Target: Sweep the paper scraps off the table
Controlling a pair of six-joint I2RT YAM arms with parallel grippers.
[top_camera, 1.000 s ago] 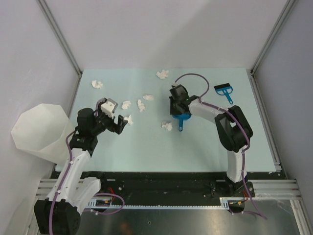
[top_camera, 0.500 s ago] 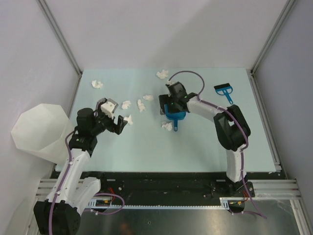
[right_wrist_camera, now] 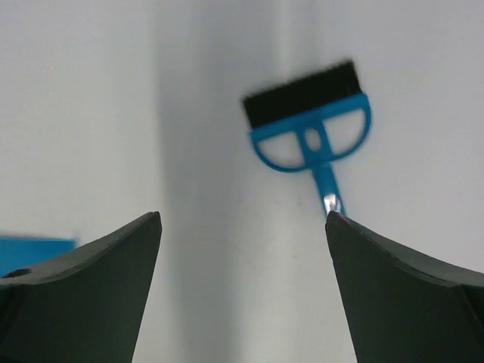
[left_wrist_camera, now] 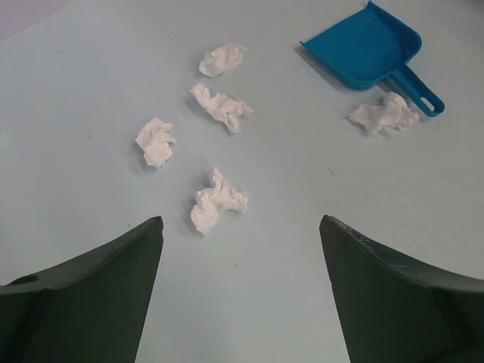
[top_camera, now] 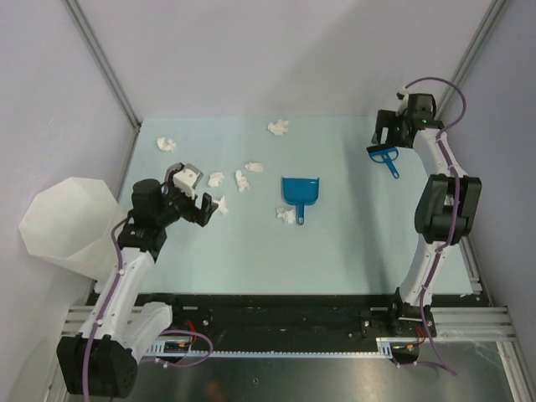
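The table carries 7 paper scraps, a blue dustpan and a brush.

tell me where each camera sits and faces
top external: above, behind the bases, looking down at the table; left end effector and right end effector show.
left wrist: on the left arm, facing paper scraps and the dustpan; own fingers below.
right wrist: on the right arm, facing the brush; own fingers below.
shared: top and left wrist both show the dustpan.

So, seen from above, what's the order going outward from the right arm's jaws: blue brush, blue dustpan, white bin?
1. Blue brush, right by them, far right.
2. Blue dustpan, centre.
3. White bin, far left.
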